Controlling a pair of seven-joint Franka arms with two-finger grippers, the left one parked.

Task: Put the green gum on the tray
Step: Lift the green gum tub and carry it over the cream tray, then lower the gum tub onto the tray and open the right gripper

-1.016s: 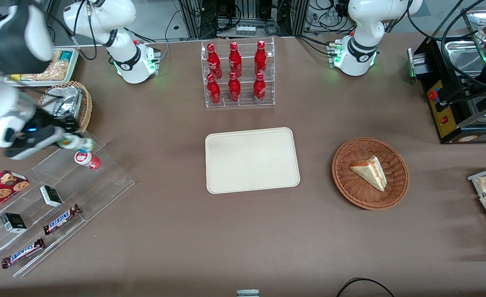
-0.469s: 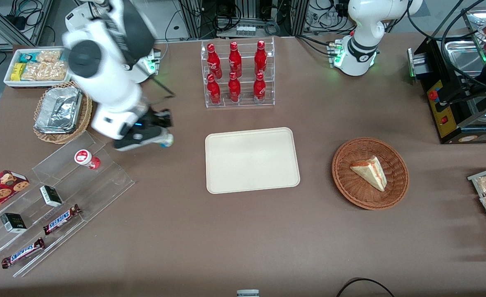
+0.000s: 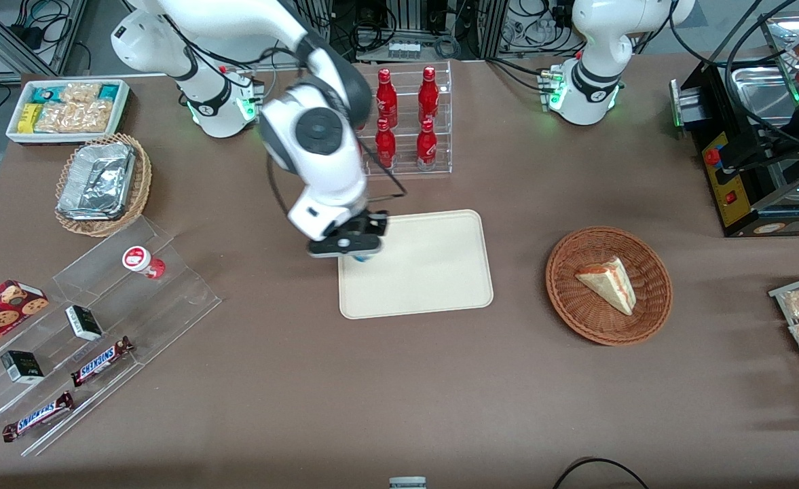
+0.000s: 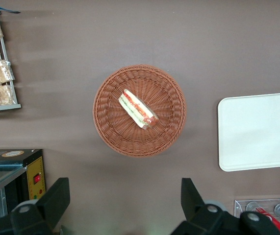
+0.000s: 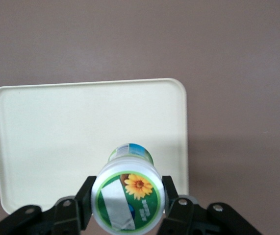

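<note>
The green gum is a white canister with a green lid showing a yellow flower. My gripper is shut on it, one finger on each side. In the front view the gripper hangs over the edge of the cream tray that faces the working arm's end of the table, with only a bit of the gum showing beneath it. The tray lies under the gum in the right wrist view, nothing on it.
A clear rack of red bottles stands farther from the front camera than the tray. A wicker basket with a sandwich sits toward the parked arm's end. A red-lidded canister rests on a clear stepped shelf with snack bars.
My arm has swung from the stepped shelf at the working arm's end across the table to the tray's edge, carrying the green gum the whole way.
</note>
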